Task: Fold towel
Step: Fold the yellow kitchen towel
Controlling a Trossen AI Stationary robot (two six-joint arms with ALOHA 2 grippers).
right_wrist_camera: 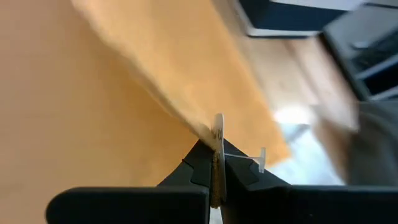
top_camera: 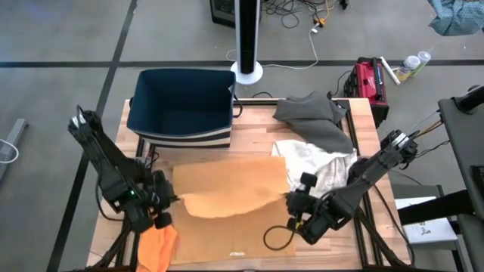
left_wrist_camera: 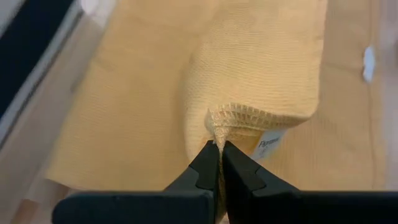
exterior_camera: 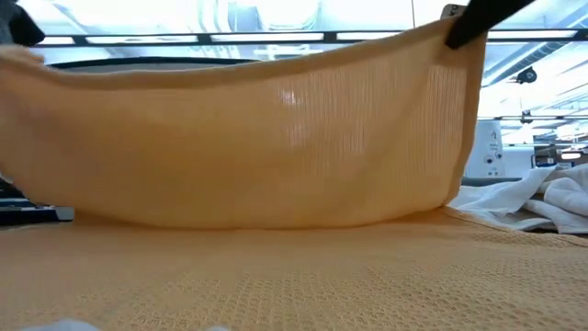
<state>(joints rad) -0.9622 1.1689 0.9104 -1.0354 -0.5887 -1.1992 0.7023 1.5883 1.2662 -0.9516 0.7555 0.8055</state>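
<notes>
Low view: raised fold of the tan towel [exterior_camera: 276,138] blocks nearly all of the room behind, and both grippers are cut off at the top edge. Label [left_wrist_camera: 268,147] at the pinched corner, print too small to read. Right wrist view: dark blue bin toward 1 o'clock, blurred grey cloth at the right edge.

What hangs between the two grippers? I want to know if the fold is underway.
The tan towel: the left gripper and right gripper each pinch a corner, its lifted edge sagging between them, clearest in the low view.

white towel tag [left_wrist_camera: 270,147], print too small to read
</notes>
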